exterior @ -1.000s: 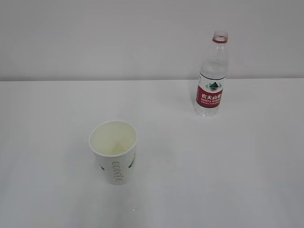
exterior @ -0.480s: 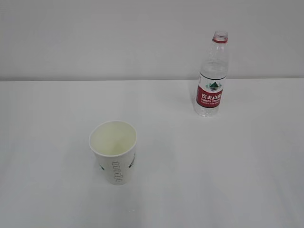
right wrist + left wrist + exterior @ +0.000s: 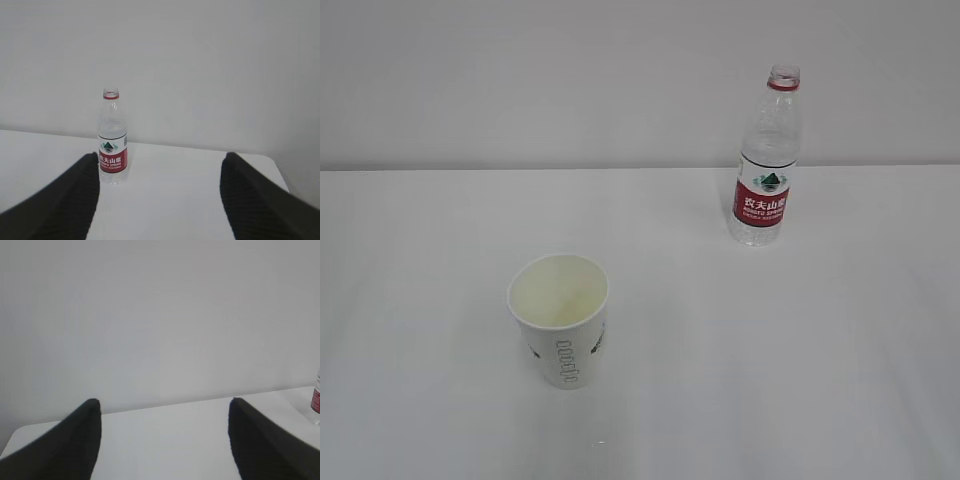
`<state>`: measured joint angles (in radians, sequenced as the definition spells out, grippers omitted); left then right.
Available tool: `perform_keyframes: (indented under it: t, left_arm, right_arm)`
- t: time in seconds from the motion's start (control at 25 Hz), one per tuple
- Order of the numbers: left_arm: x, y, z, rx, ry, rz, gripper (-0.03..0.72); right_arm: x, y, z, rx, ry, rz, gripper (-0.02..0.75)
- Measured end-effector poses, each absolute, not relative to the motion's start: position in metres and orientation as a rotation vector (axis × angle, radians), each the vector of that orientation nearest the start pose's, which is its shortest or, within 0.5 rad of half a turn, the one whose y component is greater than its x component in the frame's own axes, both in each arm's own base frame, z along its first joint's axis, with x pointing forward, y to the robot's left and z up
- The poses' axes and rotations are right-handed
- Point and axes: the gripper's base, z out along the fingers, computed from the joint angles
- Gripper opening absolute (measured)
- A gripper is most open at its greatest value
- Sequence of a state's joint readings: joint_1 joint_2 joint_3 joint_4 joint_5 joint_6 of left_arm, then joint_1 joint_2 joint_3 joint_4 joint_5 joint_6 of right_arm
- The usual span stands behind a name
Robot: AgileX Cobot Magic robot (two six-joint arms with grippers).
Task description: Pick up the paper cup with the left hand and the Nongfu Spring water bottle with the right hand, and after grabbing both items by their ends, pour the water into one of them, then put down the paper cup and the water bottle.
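The white paper cup (image 3: 560, 320) stands upright at the table's front left, its cream inside showing no water. The capless Nongfu Spring water bottle (image 3: 766, 160) stands upright at the back right near the wall, red label facing the camera. Neither arm shows in the exterior view. In the left wrist view my left gripper (image 3: 163, 405) is open over bare table, with a sliver of the bottle (image 3: 316, 402) at the right edge; the cup is out of that view. My right gripper (image 3: 158, 159) is open, and the bottle (image 3: 112, 137) stands well ahead, just off its left finger.
The white table (image 3: 800, 380) runs back to a plain pale wall (image 3: 570, 80). Its far right corner (image 3: 272, 162) shows in the right wrist view.
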<state>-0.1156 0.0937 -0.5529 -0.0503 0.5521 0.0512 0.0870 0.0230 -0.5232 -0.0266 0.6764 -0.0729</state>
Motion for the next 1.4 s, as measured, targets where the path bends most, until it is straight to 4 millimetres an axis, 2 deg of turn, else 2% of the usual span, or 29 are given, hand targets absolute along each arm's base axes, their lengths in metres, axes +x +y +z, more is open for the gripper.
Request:
perform_keyframes:
  t: [0.64,1.4]
  left_arm:
    - [0.072,-0.009,0.35,0.121,1.55,-0.067,0.579]
    - [0.116,-0.014,0.354,0.125,1.496,-0.052,0.579]
  right_arm:
    - [0.046,0.003,0.331,-0.141,1.634,-0.017,0.568]
    - [0.116,0.01,0.337,-0.153,1.602,-0.018,0.568]
